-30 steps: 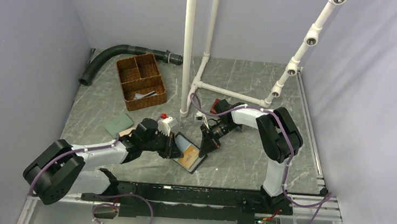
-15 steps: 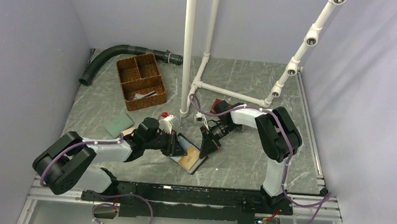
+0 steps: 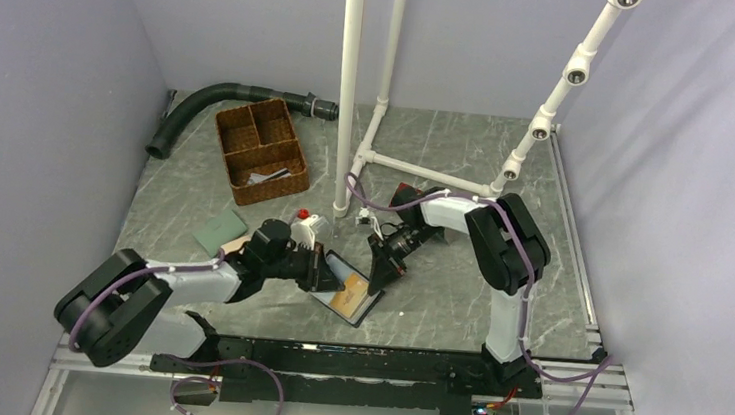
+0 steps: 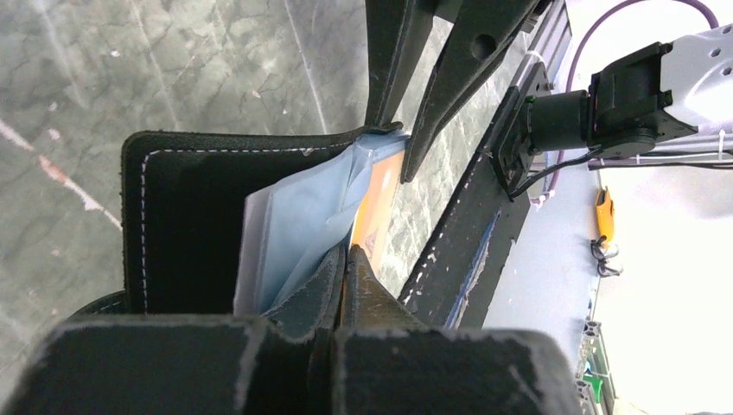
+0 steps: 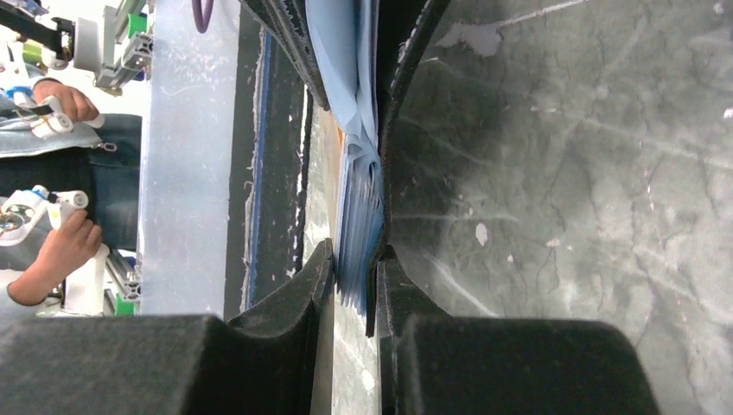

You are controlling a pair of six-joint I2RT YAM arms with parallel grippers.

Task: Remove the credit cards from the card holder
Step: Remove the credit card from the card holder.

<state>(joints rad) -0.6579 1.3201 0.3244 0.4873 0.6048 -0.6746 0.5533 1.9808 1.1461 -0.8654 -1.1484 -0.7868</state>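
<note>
The card holder (image 3: pixel 340 268) lies open between the two arms, a black-edged bifold with a light blue panel (image 4: pixel 294 216). An orange-yellow credit card (image 4: pixel 378 203) sticks out of its blue sleeves toward the near edge. My left gripper (image 3: pixel 323 274) reaches in from the left, and its shut tips (image 4: pixel 346 252) are at that card's edge. My right gripper (image 3: pixel 378 277) is shut on the holder's far side, with the black cover (image 5: pixel 406 52) and blue sleeves (image 5: pixel 354 173) between its fingers (image 5: pixel 391 277). The dark card is hidden.
A wicker basket (image 3: pixel 260 148) and a black hose (image 3: pixel 222 99) sit at the back left. A white pipe frame (image 3: pixel 349 85) rises just behind the holder. A green wallet (image 3: pixel 220 228), a red wallet (image 3: pixel 407 193) and a red-capped white object (image 3: pixel 307 224) lie nearby.
My left gripper opened briefly, then shut again at the orange card's edge. The card holder shifted slightly left and nearer. The right gripper kept its hold and moved a little with it.
</note>
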